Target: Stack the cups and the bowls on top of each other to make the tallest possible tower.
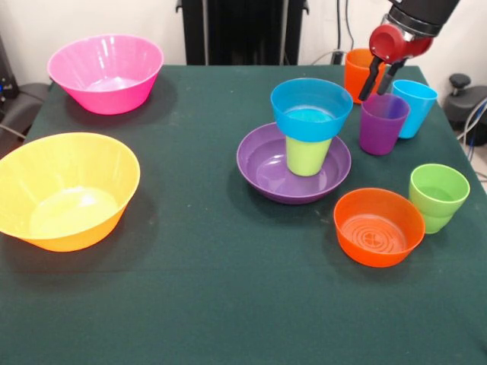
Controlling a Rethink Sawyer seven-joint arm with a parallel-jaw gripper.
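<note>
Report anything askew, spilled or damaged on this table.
Nothing is spilled or broken. The only oddity is the tower: the blue bowl overhangs the narrower lime cup beneath it, which stands in the purple bowl, so it looks top-heavy.

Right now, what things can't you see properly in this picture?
- Orange cup: front view, the gripper covers part.
- Light blue cup: partly behind the purple cup.
- Lime-yellow cup: its top sits under the small blue bowl.
- Arm: cut off by the top edge.
</note>
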